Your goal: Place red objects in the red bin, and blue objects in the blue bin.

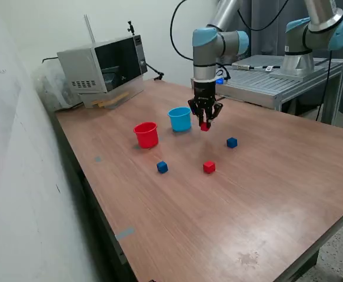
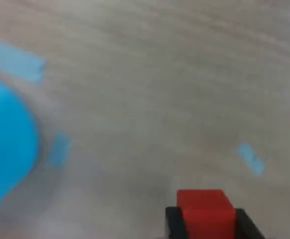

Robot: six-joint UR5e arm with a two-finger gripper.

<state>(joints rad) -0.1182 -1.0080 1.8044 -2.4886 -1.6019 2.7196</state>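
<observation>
My gripper (image 1: 205, 124) is shut on a red cube (image 1: 205, 126) and holds it above the table, just to the exterior view's right of the light-blue cup (image 1: 180, 118). In the wrist view the red cube (image 2: 205, 209) sits between the two black fingertips (image 2: 172, 222), and the light-blue cup (image 2: 5, 144) shows blurred at the edge. The red cup (image 1: 146, 134) stands to the exterior view's left of the blue cup. A second red cube (image 1: 209, 167) and two dark-blue cubes (image 1: 162, 167) (image 1: 232, 142) lie on the table nearer the camera.
A microwave (image 1: 103, 67) stands at the table's back left in the exterior view. A second arm's base (image 1: 300, 56) sits on a metal stand (image 1: 277, 79) at the back right. Bits of blue tape (image 2: 15, 62) mark the wooden table (image 1: 247, 205).
</observation>
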